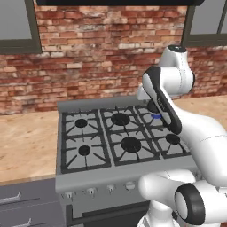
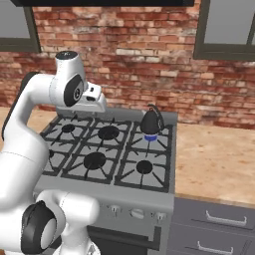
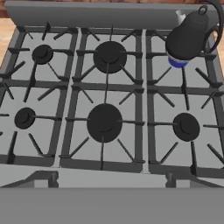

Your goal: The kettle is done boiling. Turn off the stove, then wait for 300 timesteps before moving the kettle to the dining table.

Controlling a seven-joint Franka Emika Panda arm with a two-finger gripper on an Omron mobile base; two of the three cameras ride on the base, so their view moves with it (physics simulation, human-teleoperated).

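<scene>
Jaws stand wide apart with nothing between them, the gripper [image 3: 111, 181] poised high above the stove [image 3: 65, 177], looking down on its six burners. On the rear right burner sits the kettle [image 2: 151, 121], upright over a blue flame [image 2: 150, 136], well apart from the gripper.

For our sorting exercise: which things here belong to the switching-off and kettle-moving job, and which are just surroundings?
Job: small dark rounded kettle on the back right burner; wide grey six-burner gas stove; its small front knobs.
Surroundings: red brick wall; light wooden counter; grey drawers.
</scene>
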